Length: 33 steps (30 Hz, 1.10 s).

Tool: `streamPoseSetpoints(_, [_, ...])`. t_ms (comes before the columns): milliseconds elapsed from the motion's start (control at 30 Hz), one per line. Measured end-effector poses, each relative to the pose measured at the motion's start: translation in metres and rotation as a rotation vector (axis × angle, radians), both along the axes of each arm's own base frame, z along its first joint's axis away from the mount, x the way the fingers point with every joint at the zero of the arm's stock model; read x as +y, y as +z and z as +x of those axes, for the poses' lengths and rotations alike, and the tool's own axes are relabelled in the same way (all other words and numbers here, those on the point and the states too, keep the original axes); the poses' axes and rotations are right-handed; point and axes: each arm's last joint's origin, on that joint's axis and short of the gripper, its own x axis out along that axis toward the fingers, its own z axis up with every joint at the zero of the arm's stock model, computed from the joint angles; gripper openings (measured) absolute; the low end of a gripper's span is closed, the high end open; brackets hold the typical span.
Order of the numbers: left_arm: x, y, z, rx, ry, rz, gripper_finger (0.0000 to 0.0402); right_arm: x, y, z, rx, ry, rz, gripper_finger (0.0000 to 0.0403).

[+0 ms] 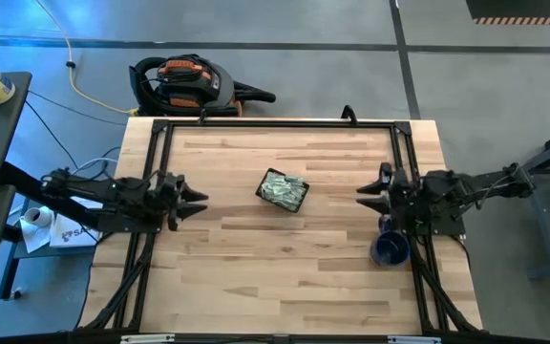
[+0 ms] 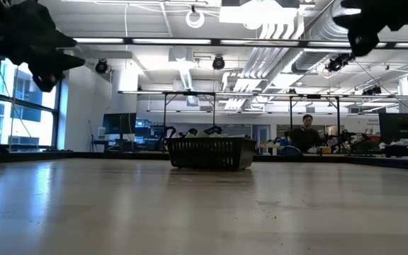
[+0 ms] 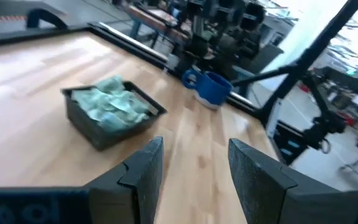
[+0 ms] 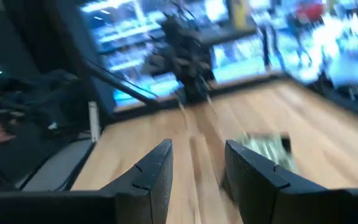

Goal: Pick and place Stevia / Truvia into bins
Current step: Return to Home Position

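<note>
Four cameras, one tabletop (image 1: pixel 256 277).
One looks straight down, one level across toward the room, two ride the wrists facing inward; all four share the basket (image 2: pixel 211 153).

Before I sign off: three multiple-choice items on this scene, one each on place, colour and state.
1. Where is the basket? A. In the middle of the table. B. At its left edge. C. On the floor.
2. What colour is the mug? A. Red. B. Blue. C. White.
3. How is the left gripper? A. Open, empty. B. Shut on a sachet. C. Shut on the mug.
Key: 1 A, the high view shows it centred; 2 B, the high and left wrist views show it blue; 3 A, its wrist view shows parted fingers with nothing between.
</note>
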Motion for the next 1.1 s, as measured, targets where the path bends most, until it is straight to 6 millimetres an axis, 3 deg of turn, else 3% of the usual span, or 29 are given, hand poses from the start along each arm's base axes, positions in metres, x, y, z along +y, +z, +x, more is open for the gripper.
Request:
streamPoseSetpoints(267, [0.002, -0.012, -0.007, 0.113, 0.013, 0.047, 0.0215, 0.001, -0.002, 0.001, -0.031, 0.031, -0.133, 0.0138])
streamPoseSetpoints(467, [0.002, -0.015, -0.008, 0.134, 0.018, 0.015, 0.0215, 0.001, -0.043, 0.001, 0.016, 0.034, -0.032, 0.0138])
streamPoseSetpoints(800, [0.004, -0.019, -0.009, 0.172, 0.067, -0.020, 0.0215, -0.002, -0.078, -0.012, -0.111, 0.034, -0.040, 0.0138])
streamPoseSetpoints(1100, [0.004, -0.021, -0.011, 0.205, 0.074, -0.073, 0.0215, -0.003, -0.082, -0.009, -0.112, 0.033, -0.062, 0.0138])
